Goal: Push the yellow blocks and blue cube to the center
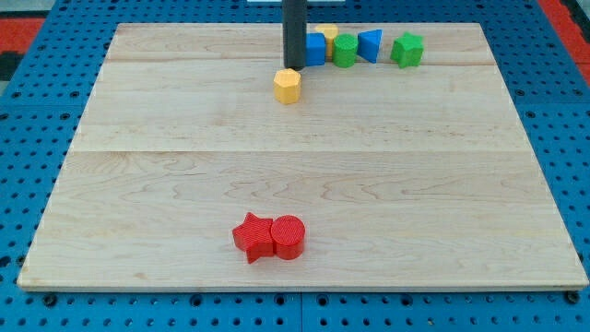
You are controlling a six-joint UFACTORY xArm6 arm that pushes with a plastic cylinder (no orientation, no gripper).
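A yellow hexagonal block sits alone near the view's top, left of centre. My tip stands just above it, touching or nearly touching its far side. Right of the rod a blue cube stands in a row at the top edge. A second yellow block peeks out behind the blue cube and is mostly hidden. The rod covers the blue cube's left edge.
The row continues to the right with a green cylinder, a blue triangular block and a green star-like block. A red star block and a red cylinder touch each other near the view's bottom. The wooden board lies on a blue pegboard.
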